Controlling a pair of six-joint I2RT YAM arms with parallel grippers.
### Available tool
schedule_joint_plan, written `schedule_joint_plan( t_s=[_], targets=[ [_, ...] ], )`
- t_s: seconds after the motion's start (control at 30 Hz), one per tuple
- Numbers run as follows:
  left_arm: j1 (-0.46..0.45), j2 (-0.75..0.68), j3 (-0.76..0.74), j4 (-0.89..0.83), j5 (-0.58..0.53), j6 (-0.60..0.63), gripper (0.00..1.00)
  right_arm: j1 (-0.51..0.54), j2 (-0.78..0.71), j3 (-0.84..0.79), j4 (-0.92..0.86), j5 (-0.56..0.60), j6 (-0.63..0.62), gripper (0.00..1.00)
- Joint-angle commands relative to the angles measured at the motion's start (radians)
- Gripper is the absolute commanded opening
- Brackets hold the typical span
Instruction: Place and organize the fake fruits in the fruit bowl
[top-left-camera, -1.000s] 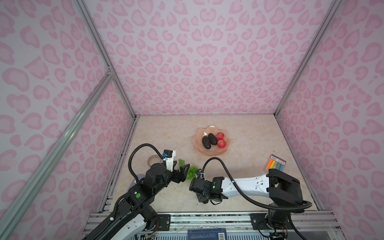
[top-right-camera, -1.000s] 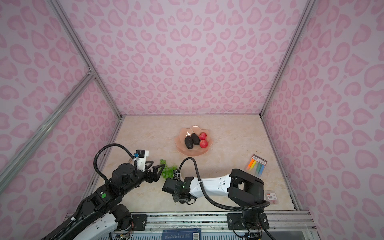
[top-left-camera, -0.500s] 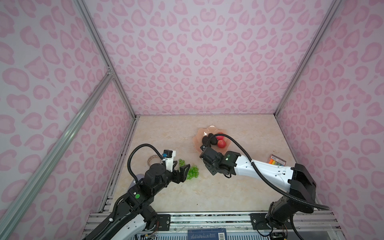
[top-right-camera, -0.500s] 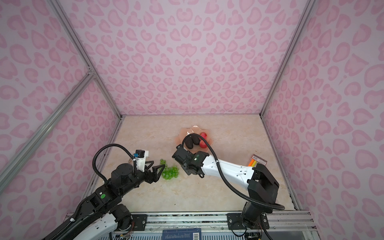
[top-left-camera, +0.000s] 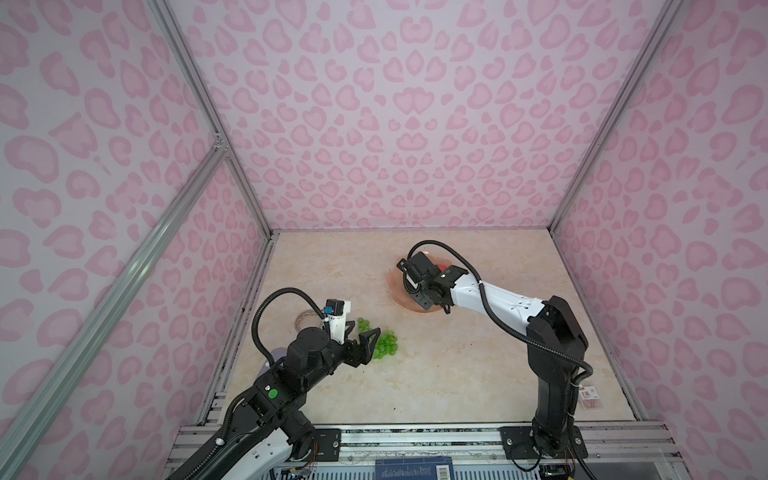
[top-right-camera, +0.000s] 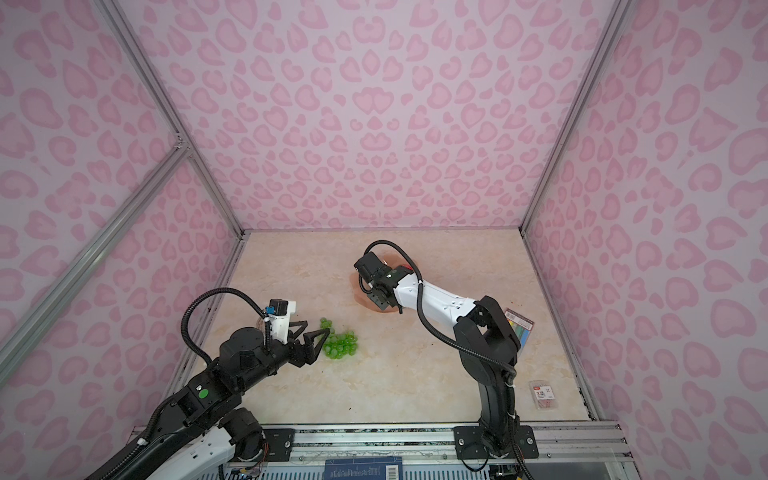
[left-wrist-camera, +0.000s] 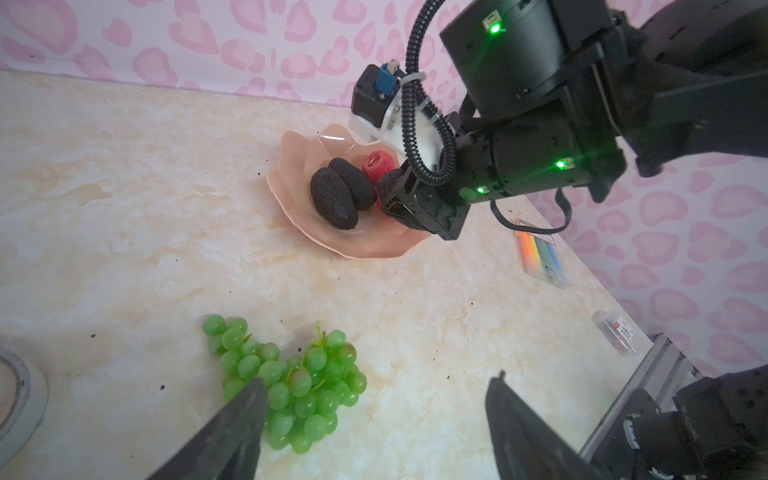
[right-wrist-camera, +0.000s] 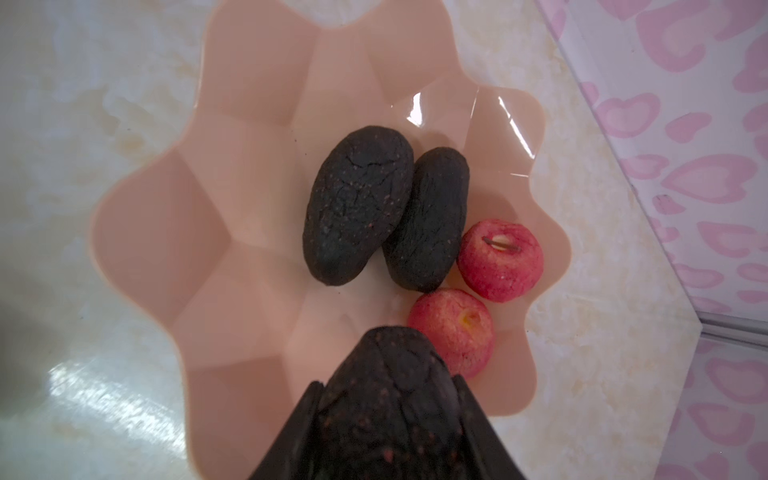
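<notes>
My right gripper (right-wrist-camera: 386, 415) is squeezing the third avocado (right-wrist-camera: 388, 357), with one finger on each side. It hangs over the fruit bowl (right-wrist-camera: 166, 232), just beside one of the red balls (right-wrist-camera: 453, 332). I cannot tell if this avocado touches the bowl. Two avocados (right-wrist-camera: 357, 208) lie side by side in the middle of the bowl, touching each other. The other red ball (right-wrist-camera: 500, 259) sits next to them.

My left gripper (left-wrist-camera: 378, 380) has its fingers wide apart and holds nothing. It is well above the grapes (left-wrist-camera: 291, 382). They lie on the table (left-wrist-camera: 124, 208), well apart from the bowl. One finger is in front of the edge of the bunch. It does not touch.

A clear tape ring (top-left-camera: 307, 320) lies by my left arm. A pack with rainbow stripes (top-right-camera: 517, 326) lies behind my right arm.
</notes>
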Motion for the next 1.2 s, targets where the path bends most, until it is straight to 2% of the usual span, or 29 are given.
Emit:
schedule_joint_plan(
  t_s=[0.0, 0.13, 0.33, 0.4, 0.57, 0.63, 0.73, 0.83, 0.9, 1.03, 1.17],
  targets=[
    [0.000, 0.003, 0.016, 0.000, -0.003, 0.006, 0.83, -0.008, 0.063, 0.027, 0.014, -0.007, -0.076, 0.35],
    [0.001, 0.006, 0.018, 0.000, -0.005, 0.006, 0.83, -0.023, 0.126, 0.051, 0.020, -0.033, -0.083, 0.42],
    [0.001, 0.012, 0.021, -0.003, -0.009, 0.009, 0.83, -0.028, 0.136, 0.046, 0.044, -0.064, -0.063, 0.60],
    [0.000, 0.014, 0.022, -0.003, -0.009, 0.009, 0.83, -0.032, 0.106, 0.029, 0.065, -0.079, -0.040, 0.65],
    [0.001, 0.014, 0.025, -0.003, -0.011, 0.011, 0.83, -0.045, 0.002, -0.022, 0.106, -0.135, 0.034, 0.71],
    [0.001, 0.013, 0.025, -0.005, -0.012, 0.014, 0.83, -0.046, -0.058, -0.066, 0.136, -0.181, 0.074, 0.72],
    [0.000, 0.004, 0.024, -0.006, -0.015, 0.014, 0.83, -0.041, -0.171, -0.223, 0.223, -0.303, 0.146, 0.73],
    [0.000, -0.003, 0.022, -0.009, -0.016, 0.015, 0.83, -0.002, -0.278, -0.385, 0.343, -0.474, 0.198, 0.77],
    [0.000, -0.004, 0.022, -0.010, -0.017, 0.015, 0.83, 0.035, -0.314, -0.449, 0.391, -0.524, 0.245, 0.78],
    [0.000, -0.006, 0.021, -0.009, -0.017, 0.014, 0.83, 0.138, -0.311, -0.502, 0.415, -0.470, 0.271, 0.80],
    [0.000, -0.003, 0.021, -0.006, -0.011, 0.015, 0.83, 0.191, -0.234, -0.478, 0.415, -0.456, 0.242, 0.81]
  ],
)
